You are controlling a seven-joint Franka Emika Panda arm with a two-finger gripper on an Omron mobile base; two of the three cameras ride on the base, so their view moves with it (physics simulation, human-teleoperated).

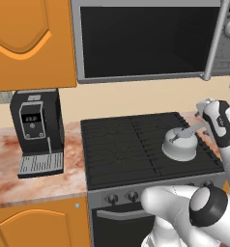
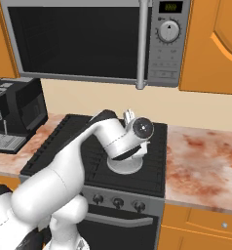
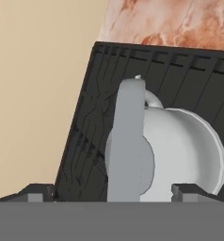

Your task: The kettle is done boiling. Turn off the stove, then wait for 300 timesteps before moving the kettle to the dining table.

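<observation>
So we judge the kettle [image 3: 180, 146] stiff, light, slippery w/ gripper [image 3: 114, 192] spread wide around its handle [image 3: 128, 141], best hold.

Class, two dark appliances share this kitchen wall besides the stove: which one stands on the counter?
The coffee machine, left of the stove; the microwave hangs above.

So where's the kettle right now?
The kettle sits on the stove, on its front right grate in the left base view, with the pincer open astride its handle.
</observation>
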